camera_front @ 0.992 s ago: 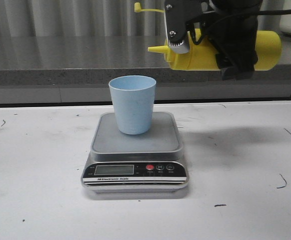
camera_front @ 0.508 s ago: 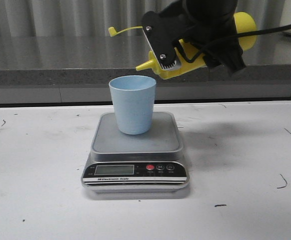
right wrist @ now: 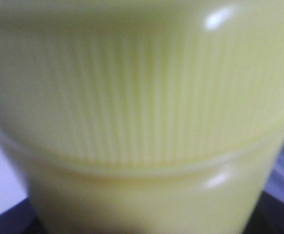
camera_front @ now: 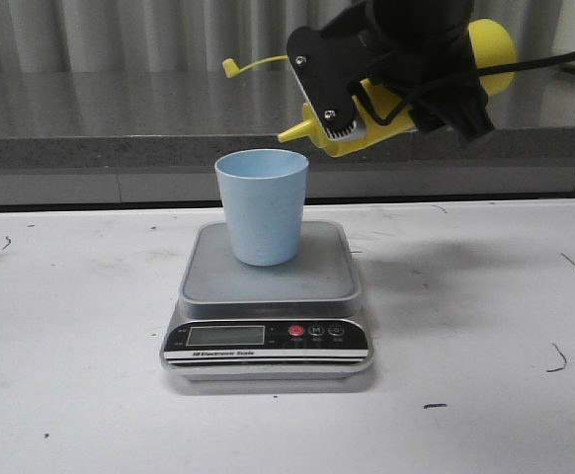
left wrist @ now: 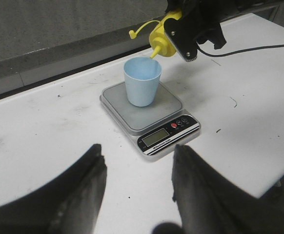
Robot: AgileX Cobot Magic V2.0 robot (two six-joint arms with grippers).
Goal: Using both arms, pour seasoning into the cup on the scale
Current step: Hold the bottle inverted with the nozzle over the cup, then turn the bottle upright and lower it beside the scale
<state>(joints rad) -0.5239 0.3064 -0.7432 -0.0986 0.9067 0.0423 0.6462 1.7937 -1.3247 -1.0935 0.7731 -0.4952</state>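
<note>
- Yellow plastic is filling the right wrist view: the bottle (right wrist: 142, 117) is sitting so close to that camera that only its ribbed collar and a smooth band are showing, blurred.
- In the front view the bottle (camera_front: 386, 99) is lying tilted in the air, base raised toward the right, nozzle sloping down to the left and pointing at the far right part of the cup's rim from just above it; whether the tip is touching the rim, I cannot tell.
- Its thin cap strap (camera_front: 253, 65) is sticking out to the left, well above the cup.
- The right claw (camera_front: 342, 94) is gripping the bottle around the middle of its body, its fingers closed against the yellow plastic.
- The cup (camera_front: 262, 205), light blue, is standing upright on the steel platform of the scale (camera_front: 268, 301), toward the platform's rear.
- The scale is resting flat on the white counter (camera_front: 80, 326), its display and its one red and two dark buttons facing the front camera; the display's reading is too small to make out.
- The left claw (left wrist: 137, 187) is hanging over the near part of the counter, well apart from the scale, its two dark fingers partly open and gripping nothing.
</note>
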